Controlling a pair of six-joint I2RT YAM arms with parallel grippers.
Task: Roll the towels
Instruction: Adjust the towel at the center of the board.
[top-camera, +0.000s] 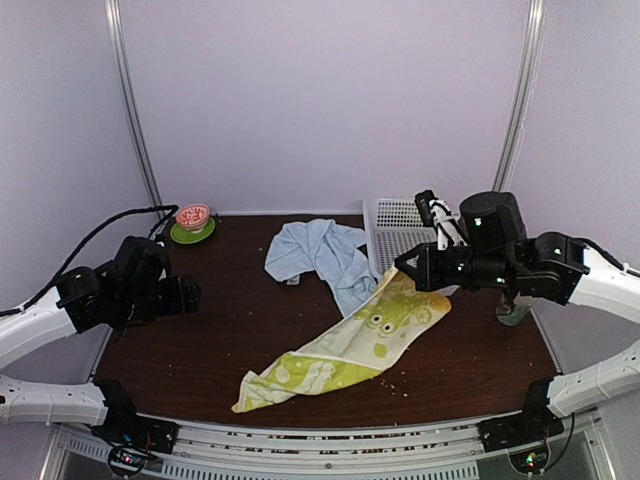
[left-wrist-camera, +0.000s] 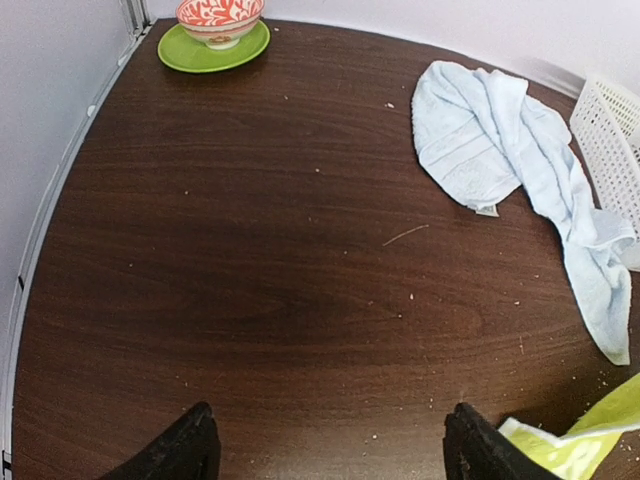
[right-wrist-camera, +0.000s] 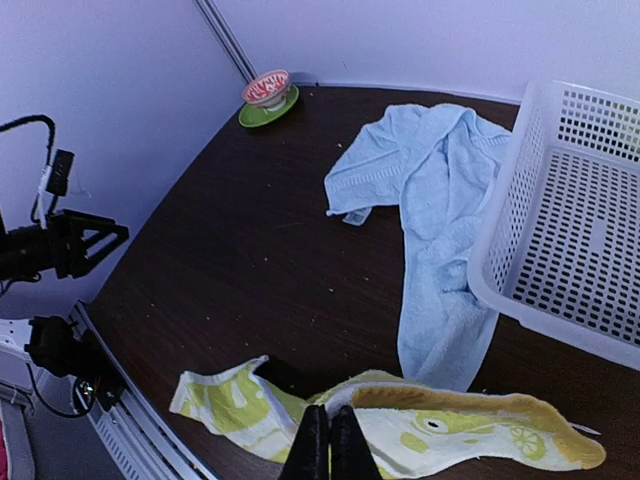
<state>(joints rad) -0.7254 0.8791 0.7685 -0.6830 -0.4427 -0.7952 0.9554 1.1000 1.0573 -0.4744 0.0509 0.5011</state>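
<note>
We hold the far right end of the yellow-green towel (top-camera: 345, 350) in our closed right fingers (right-wrist-camera: 319, 447), its long axis running diagonally over the tabletop (top-camera: 220, 340) toward the near left, where our open left fingers (left-wrist-camera: 185, 450) are nearer; the blue towel (top-camera: 320, 250) lies behind.

Open tabletop (top-camera: 220, 330) left; blue towel (top-camera: 315, 250) centre; basket (top-camera: 395, 228) right.

Left claw (left-wrist-camera: 330, 455) spread wide over the dark desk (left-wrist-camera: 240, 270)
Light-blue towel (left-wrist-camera: 500, 140) lies crumpled upper right beside a white basket (left-wrist-camera: 612, 140); a yellow-green towel (left-wrist-camera: 575, 448) corner shows by the right fingertip; a red-patterned bowl (left-wrist-camera: 220, 14) sits on a green saucer (left-wrist-camera: 205, 52) top left
</note>
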